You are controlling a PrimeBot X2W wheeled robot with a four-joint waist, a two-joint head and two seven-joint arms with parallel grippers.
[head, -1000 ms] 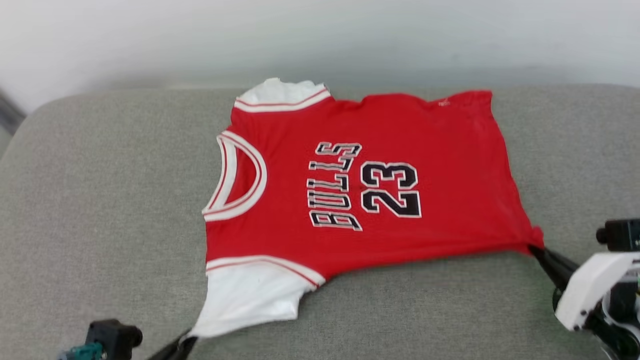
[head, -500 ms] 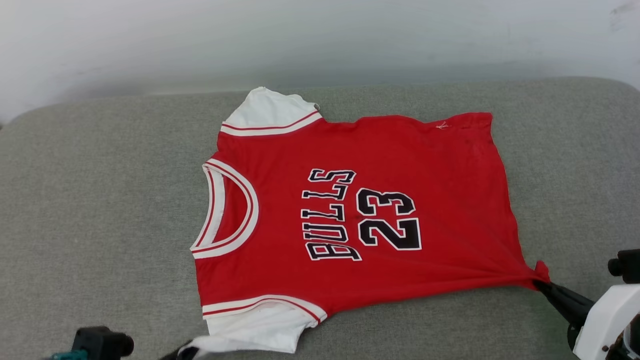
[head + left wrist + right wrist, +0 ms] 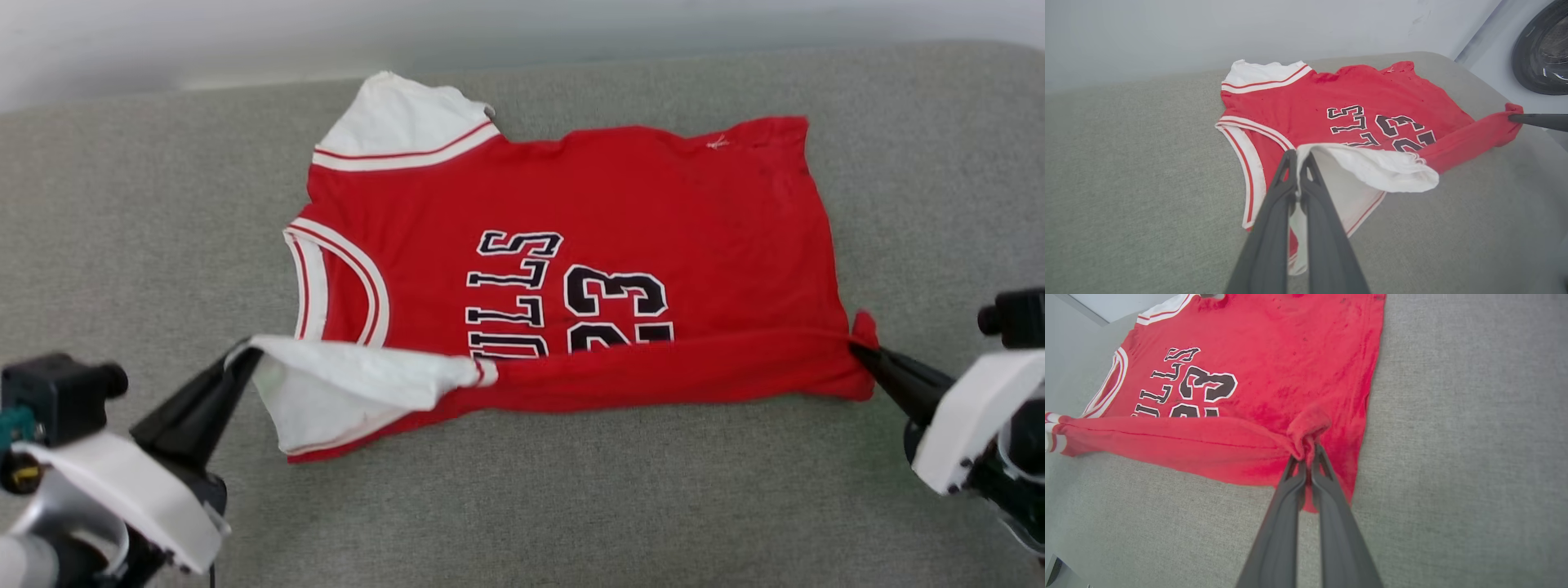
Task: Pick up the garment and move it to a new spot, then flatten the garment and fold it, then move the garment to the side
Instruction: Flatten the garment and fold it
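Observation:
The garment (image 3: 620, 204) is a red jersey with white sleeves and black "BULLS 23" print, spread on a grey cushion with its collar to the left. Its near edge is lifted and rolled over toward the far side, covering the lower part of the print. My left gripper (image 3: 249, 353) is shut on the near white sleeve (image 3: 1372, 167), held raised off the cushion. My right gripper (image 3: 856, 349) is shut on the near hem corner (image 3: 1308, 424), bunched at the fingertips (image 3: 1319, 454). In the left wrist view the garment (image 3: 1339, 98) stretches across to the right gripper's dark tip (image 3: 1515, 118).
The grey cushion (image 3: 122, 229) spreads wide around the jersey, with a pale wall (image 3: 122, 41) behind its far edge. A dark round drum-like opening (image 3: 1543, 45) stands off the cushion's right end in the left wrist view.
My left gripper has risen and moved toward the far side, carrying the near sleeve over the jersey's front. The near edge now covers part of the print. The camera has also shifted.

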